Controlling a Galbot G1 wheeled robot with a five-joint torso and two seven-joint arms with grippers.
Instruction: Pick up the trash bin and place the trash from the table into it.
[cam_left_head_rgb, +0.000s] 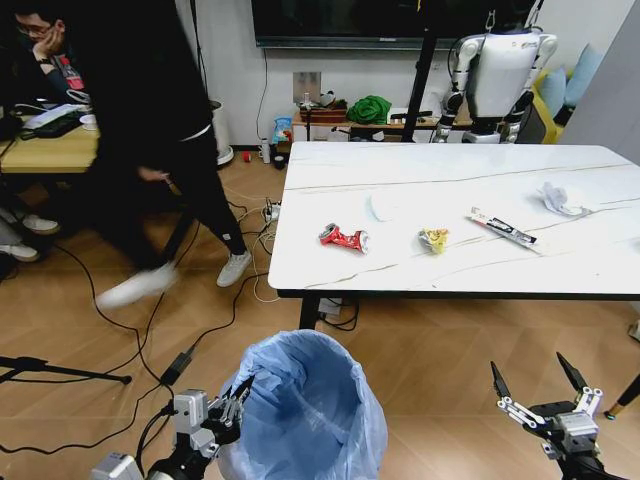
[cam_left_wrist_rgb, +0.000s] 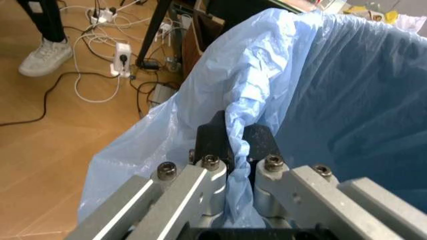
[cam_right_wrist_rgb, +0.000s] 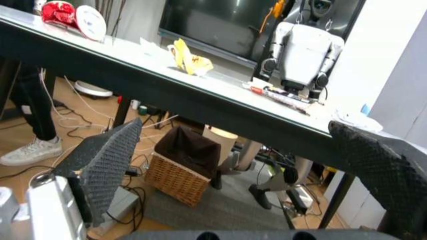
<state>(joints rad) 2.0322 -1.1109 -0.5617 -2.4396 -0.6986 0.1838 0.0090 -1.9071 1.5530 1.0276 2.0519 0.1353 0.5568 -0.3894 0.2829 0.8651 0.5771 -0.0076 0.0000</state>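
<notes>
The trash bin (cam_left_head_rgb: 312, 410), lined with a crinkled light-blue bag, sits low in front of me. My left gripper (cam_left_head_rgb: 238, 392) is shut on its rim, the fingers (cam_left_wrist_rgb: 215, 135) pinching the bag's edge (cam_left_wrist_rgb: 267, 75). On the marble table (cam_left_head_rgb: 450, 190) lie a crushed red can (cam_left_head_rgb: 343, 238), a white lid (cam_left_head_rgb: 381, 207), a yellow wrapper (cam_left_head_rgb: 433, 238), a long black-white wrapper (cam_left_head_rgb: 503, 229) and a crumpled tissue (cam_left_head_rgb: 558, 198). My right gripper (cam_left_head_rgb: 538, 385) hangs open below the table's front edge, holding nothing. Its wrist view shows the can (cam_right_wrist_rgb: 59, 12), yellow wrapper (cam_right_wrist_rgb: 189, 61) and long wrapper (cam_right_wrist_rgb: 280, 95).
A person (cam_left_head_rgb: 165, 150) walks past left of the table, over cables on the wood floor (cam_left_head_rgb: 120, 330). A white robot (cam_left_head_rgb: 498, 75) stands behind the table. A wicker basket (cam_right_wrist_rgb: 180, 172) sits under it. A tripod leg (cam_left_head_rgb: 60, 370) lies at lower left.
</notes>
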